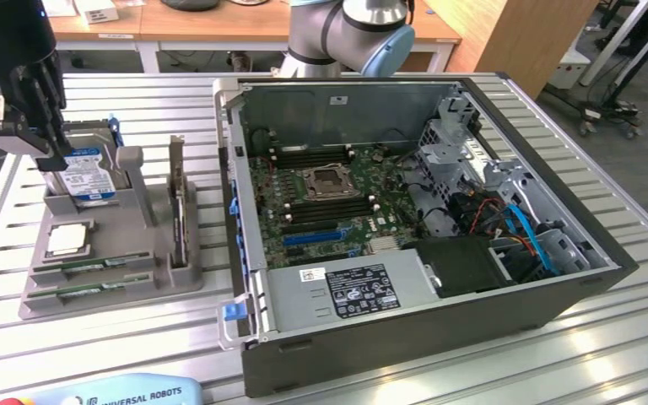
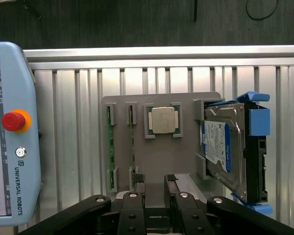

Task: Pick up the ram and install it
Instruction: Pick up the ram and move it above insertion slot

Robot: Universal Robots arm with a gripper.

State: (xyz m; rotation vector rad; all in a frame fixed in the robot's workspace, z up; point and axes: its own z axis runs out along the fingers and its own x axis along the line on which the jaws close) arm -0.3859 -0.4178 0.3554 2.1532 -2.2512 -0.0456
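Ram (image 1: 85,265) (image 2: 133,147): parked on its long edge in a slot of the gray holder (image 1: 132,285) (image 2: 159,156), just beside the CPU (image 1: 67,239) (image 2: 162,120). Long axis across the exterior view, left to right, roughly level with the table (image 1: 594,354). Not in the case (image 1: 414,337), well apart from the motherboard (image 1: 324,194).

Second stick (image 1: 77,291) (image 2: 109,147): parallel, just beside the first, on the side away from the CPU.

From the wrist, both seen from above as thin green lines, long axis running straight toward the gripper (image 2: 154,185). Both ends tucked into gray slot blocks. Near end of the ram beside one fingertip (image 2: 137,186); touching or apart, cannot tell. Chips and sticker too small to make out.

Gripper: released, fingers parted with a gap between, grasping nothing, hanging above the holder.

Drive (image 1: 85,173) (image 2: 224,149): upright on the holder, blue label facing out, partly covered by the dark gripper body in the exterior view.

Thin upright board (image 1: 175,202) on the holder's side toward the case: seen edge-on, kind unclear.

Motherboard slots beside the socket: dark, narrow, hard to say whether filled.

Pendant (image 1: 110,392) (image 2: 12,147): cut off at the frame edge in both views.
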